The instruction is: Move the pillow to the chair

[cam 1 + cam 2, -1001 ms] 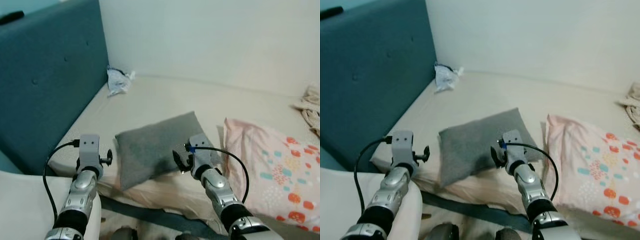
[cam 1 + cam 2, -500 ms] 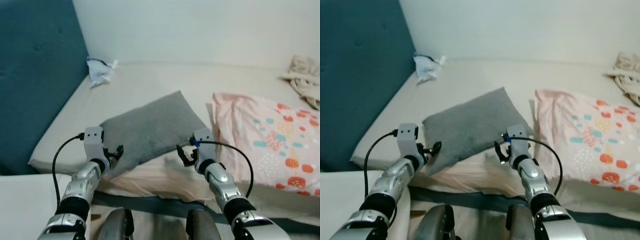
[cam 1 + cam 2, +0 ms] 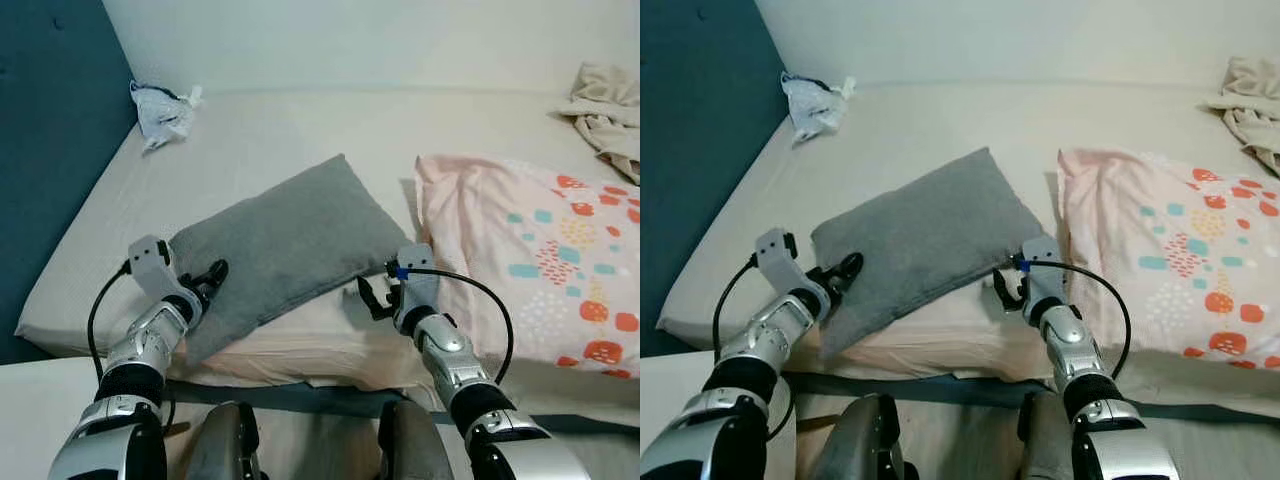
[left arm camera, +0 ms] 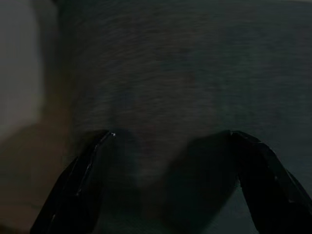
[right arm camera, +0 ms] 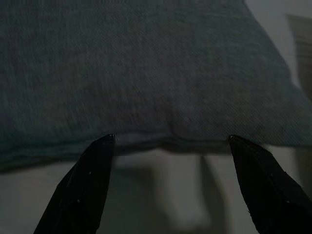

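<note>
Both grippers have closed in on the grey pillow (image 3: 285,240) lying on the bed (image 3: 300,130): left gripper (image 3: 208,277) at its left corner, right gripper (image 3: 374,297) at its near edge, fingers spread, nothing held. Step: approach. Next, probably clamp both edges, then lift.

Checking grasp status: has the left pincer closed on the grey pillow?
No; the left pincer stands open, its fingers spread before the grey pillow.

A matt, finely woven grey cloth is seen on the pillow (image 3: 283,238); glossy black plastic is shown on the left gripper (image 4: 168,146) fingers.
</note>
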